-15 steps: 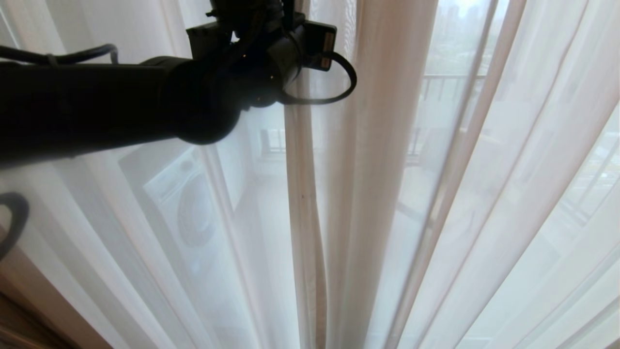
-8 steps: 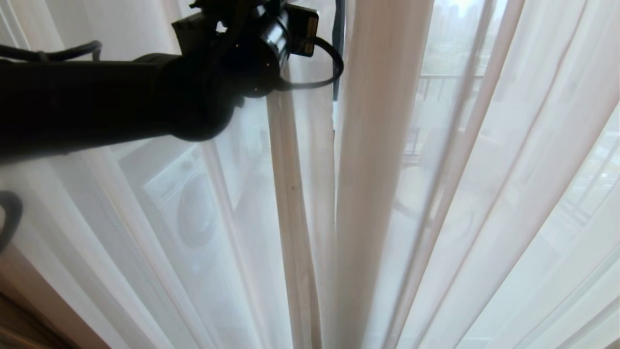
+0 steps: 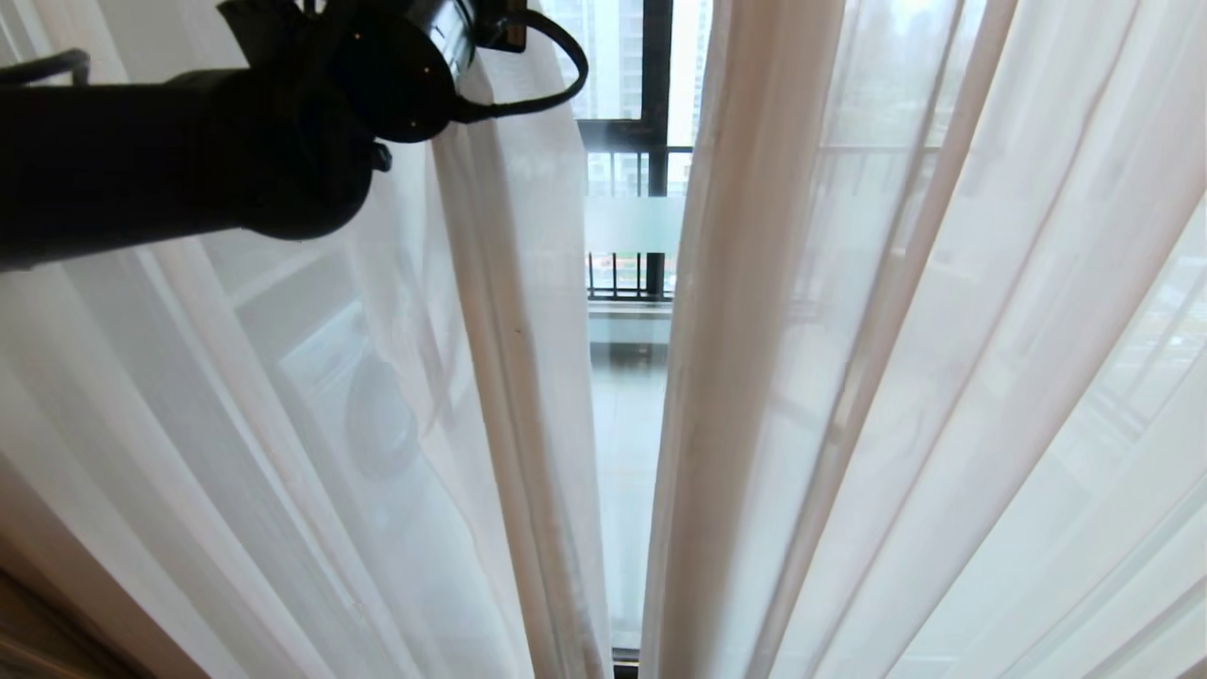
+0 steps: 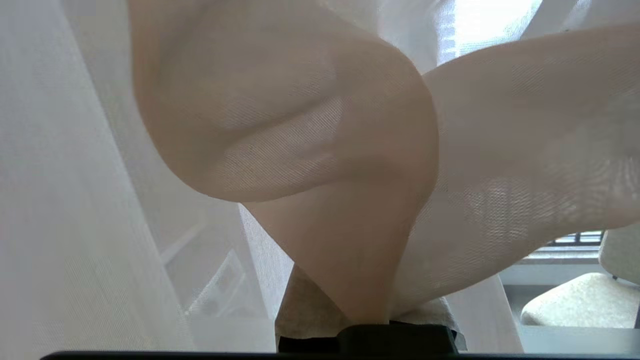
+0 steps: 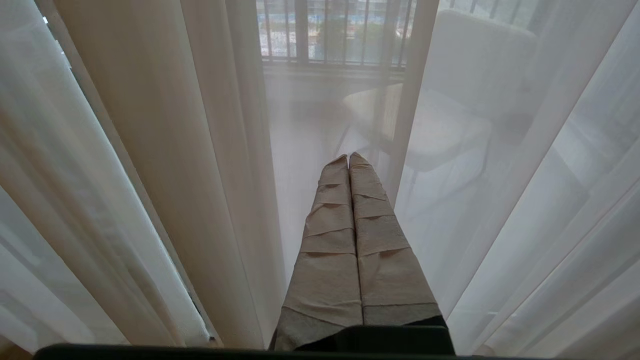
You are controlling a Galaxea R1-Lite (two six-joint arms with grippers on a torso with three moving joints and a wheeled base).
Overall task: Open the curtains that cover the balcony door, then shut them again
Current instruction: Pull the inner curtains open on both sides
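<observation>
**A:** What fills your head view?

**B:** The curtains (image 3: 849,377): sheer pale panels across the whole frame, parted by a narrow gap just right of centre. The left panel (image 3: 509,283) is drawn toward the upper left of the frame; the right panel (image 3: 735,330) hangs straight down.

**A:** And through the gap?

**B:** You see the balcony door (image 3: 655,85): a black frame at top centre, with a frosted white band (image 3: 634,224) crossing the glass and railing bars below it.

**A:** Where is your left tool?

**B:** Its arm (image 3: 170,151) lies dark across the upper left of the head view. In the left wrist view the left tool (image 4: 367,320), at bottom centre, is pinching a bunched fold of curtain.

**A:** The right one?

**B:** In the right wrist view the right tool (image 5: 349,160) stands at centre, its wrapped fingers (image 5: 325,260) pressed together on nothing, pointing at the sheer fabric.
</observation>
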